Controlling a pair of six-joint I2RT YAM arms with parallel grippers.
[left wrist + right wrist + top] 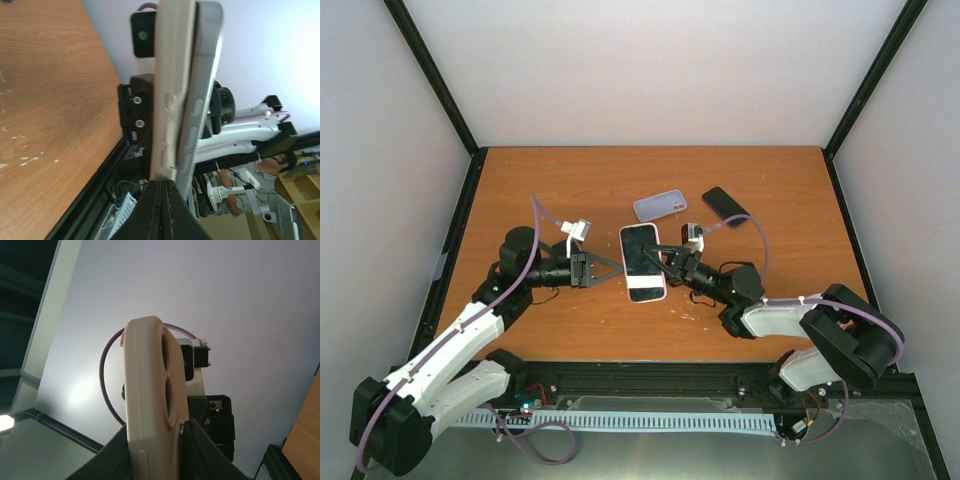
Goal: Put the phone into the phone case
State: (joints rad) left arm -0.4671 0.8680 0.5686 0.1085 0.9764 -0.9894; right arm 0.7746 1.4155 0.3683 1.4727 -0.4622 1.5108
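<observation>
phone (pixel 643 262) sitting partly out of cream phone case (pixel 150 390), right gripper (pixel 658 252) pinching phone case at 3 o'clock, left gripper (pixel 619 270) fingers pressed together, tip at its 9 o'clock edge, blue case (pixel 660 206) at 12, black phone (pixel 725 205) at 1, table (pixel 550 180) edges well apart

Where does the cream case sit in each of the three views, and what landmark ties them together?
Top external: the case is mid-table, showing as a pale rim around the phone.
Left wrist: case edge-on and upright, centre frame, phone alongside.
Right wrist: case back with camera cutout, lower centre.
Shared landmark: the wooden table, at left in left wrist, at the lower right edge in right wrist.
</observation>
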